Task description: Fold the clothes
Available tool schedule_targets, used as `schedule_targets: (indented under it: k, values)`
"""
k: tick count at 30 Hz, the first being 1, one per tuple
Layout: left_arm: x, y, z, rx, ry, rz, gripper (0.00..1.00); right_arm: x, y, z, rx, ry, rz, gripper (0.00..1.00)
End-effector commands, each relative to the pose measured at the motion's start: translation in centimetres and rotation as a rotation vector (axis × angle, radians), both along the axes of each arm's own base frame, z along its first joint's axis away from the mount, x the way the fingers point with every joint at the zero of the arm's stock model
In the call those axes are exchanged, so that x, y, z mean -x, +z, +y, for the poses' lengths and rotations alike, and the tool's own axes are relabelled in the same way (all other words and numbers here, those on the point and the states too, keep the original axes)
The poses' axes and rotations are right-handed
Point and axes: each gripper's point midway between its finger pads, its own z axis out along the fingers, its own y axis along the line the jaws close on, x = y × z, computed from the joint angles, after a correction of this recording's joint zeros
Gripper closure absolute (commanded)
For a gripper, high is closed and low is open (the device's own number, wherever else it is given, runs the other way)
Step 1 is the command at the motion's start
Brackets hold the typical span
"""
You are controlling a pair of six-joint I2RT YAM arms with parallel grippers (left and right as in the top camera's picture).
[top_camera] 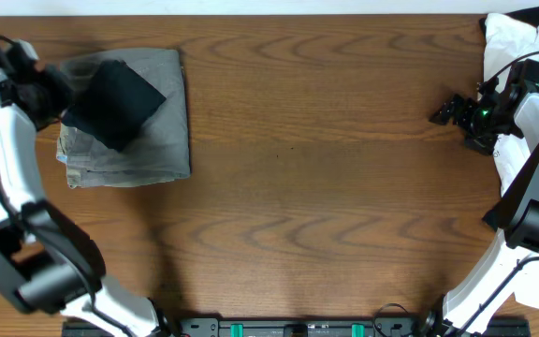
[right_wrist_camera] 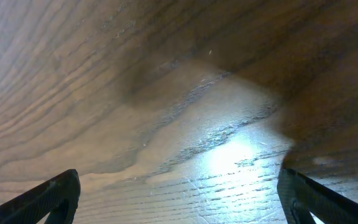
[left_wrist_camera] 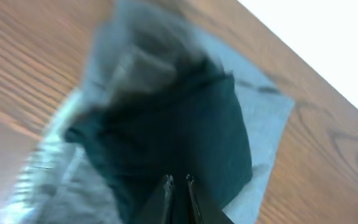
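1. The left gripper [left_wrist_camera: 179, 181] has its fingers drawn almost together, with only a thin slit between them. Their tips sit over the near edge of a dark cloth [left_wrist_camera: 185, 134]. I cannot tell whether any fabric is pinched in the slit.
2. From above, the left gripper [top_camera: 59, 89] is at the far left of the table, at the left corner of the dark cloth [top_camera: 115, 103].
3. The dark cloth lies folded, turned like a diamond, on top of a grey cloth [top_camera: 152, 140]. The grey cloth is spread flat beneath it and shows on every side except the left.
4. The right gripper [right_wrist_camera: 179, 205] is wide open, its fingers at the two lower corners of the wrist view, with only bare wood between them.
5. From above, the right gripper [top_camera: 447, 110] hovers at the far right, well apart from both folded cloths.
6. A crumpled white cloth [top_camera: 517, 42] lies at the far right corner, just behind the right arm.
7. The table [top_camera: 326, 187] is brown wood with a strong grain.
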Motion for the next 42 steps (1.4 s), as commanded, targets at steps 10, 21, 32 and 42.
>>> schedule_targets:
  k: [10,21,32,42]
  values:
    - [0.6,-12.0,3.2,0.097,0.038,0.18,0.94,-0.3,0.3,-0.2,0.004,0.001,-0.011,0.01]
    - [-1.3,-9.6,2.7,0.122,-0.021,0.053,0.94,-0.3,0.3,-0.2,0.004,0.001,-0.011,0.01]
    - [-0.5,-2.0,-2.6,0.342,-0.162,-0.088,0.94,-0.3,0.3,-0.2,0.004,0.001,-0.011,0.01]
    - [2.2,-9.0,-5.4,0.423,-0.202,0.074,0.94,-0.3,0.3,-0.2,0.004,0.001,-0.011,0.02]
